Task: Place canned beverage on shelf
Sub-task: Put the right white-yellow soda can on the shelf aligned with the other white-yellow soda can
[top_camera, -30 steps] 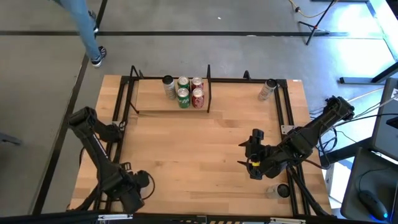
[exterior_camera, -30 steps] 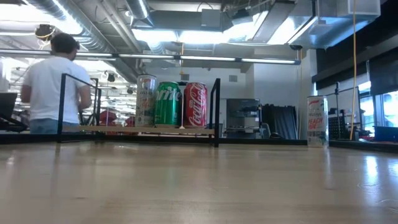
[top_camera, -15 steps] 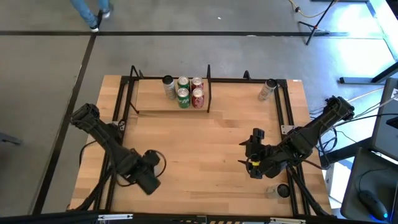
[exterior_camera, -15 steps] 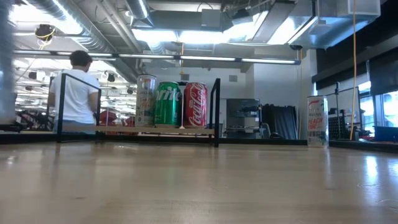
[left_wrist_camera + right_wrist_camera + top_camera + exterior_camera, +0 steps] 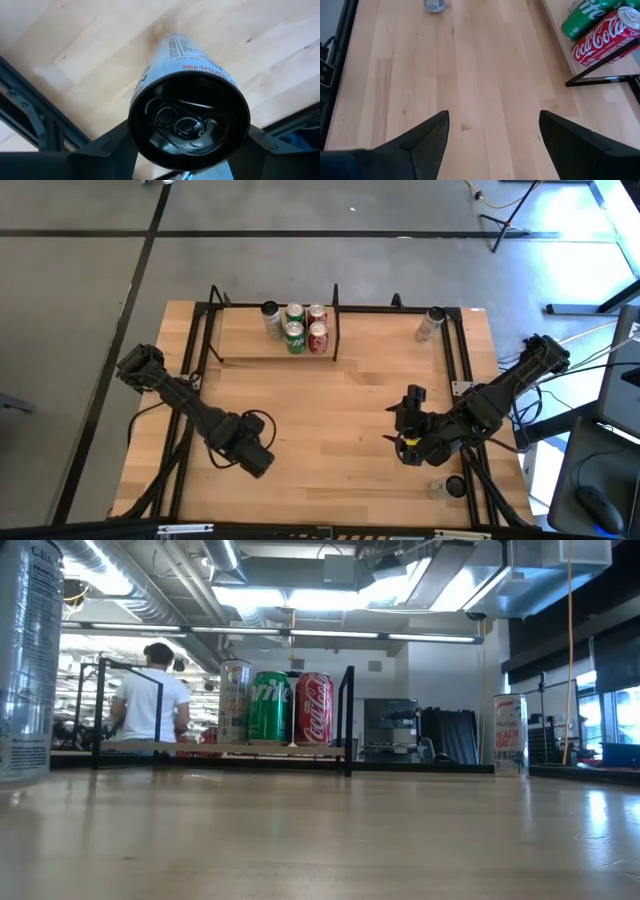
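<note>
Left end effector (image 5: 252, 457) grips a silver can (image 5: 187, 107) over the near-left tabletop (image 5: 330, 410), well short of the shelf (image 5: 240, 330); five cans (image 5: 298, 327) already stand there; right end effector (image 5: 404, 442) waits open; another can (image 5: 430, 323) remains far right.

Lighting bright and even. Ceiling lights (image 5: 330, 595) glare in the low view; daylight washes out the floor (image 5: 560, 220) top right from above. Near can (image 5: 25, 660) blurred. Desk (image 5: 320, 840) shows soft sheen.
</note>
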{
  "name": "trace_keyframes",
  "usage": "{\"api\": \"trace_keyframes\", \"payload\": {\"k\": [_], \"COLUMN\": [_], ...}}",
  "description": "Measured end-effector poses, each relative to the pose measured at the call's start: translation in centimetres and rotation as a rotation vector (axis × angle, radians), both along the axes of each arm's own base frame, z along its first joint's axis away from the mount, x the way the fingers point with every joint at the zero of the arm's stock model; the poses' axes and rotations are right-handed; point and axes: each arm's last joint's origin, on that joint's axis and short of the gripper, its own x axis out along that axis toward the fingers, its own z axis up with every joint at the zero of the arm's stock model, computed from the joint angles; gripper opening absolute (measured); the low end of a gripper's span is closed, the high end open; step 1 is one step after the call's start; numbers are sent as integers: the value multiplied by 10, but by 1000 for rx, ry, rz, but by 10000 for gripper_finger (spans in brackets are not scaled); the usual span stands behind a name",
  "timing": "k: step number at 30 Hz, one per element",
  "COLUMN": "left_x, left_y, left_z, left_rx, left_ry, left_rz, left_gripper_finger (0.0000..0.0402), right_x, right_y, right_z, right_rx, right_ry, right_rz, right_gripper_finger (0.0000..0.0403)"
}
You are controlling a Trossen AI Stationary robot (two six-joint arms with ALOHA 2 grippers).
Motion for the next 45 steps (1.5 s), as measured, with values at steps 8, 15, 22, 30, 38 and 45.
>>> {"api": "trace_keyframes", "payload": {"k": [8, 15, 22, 30, 38, 45], "left_x": [2, 4, 6, 8, 13, 21], "left_y": [2, -4, -3, -1, 1, 31], "left_z": [0, 1, 1, 1, -6, 23], "left_rx": [19, 23, 114, 160, 135, 149], "left_ry": [-23, -98, -148, -168, -208, -187], "left_rz": [-4, -175, -388, -547, -565, -473], "left_gripper_finger": [278, 292, 293, 290, 220, 220], "right_x": [0, -1, -1, -1, -1, 2], "right_y": [0, -1, -1, 0, 0, -10], "right_z": [0, -1, -1, -1, -1, 0], "right_rx": [-1, -8, -9, 2, 1, -41], "right_ry": [2, 10, 15, 23, 20, 17], "right_rz": [0, 1, 2, 10, 9, -32], "right_gripper_finger": [298, 298, 298, 298, 298, 298]}}
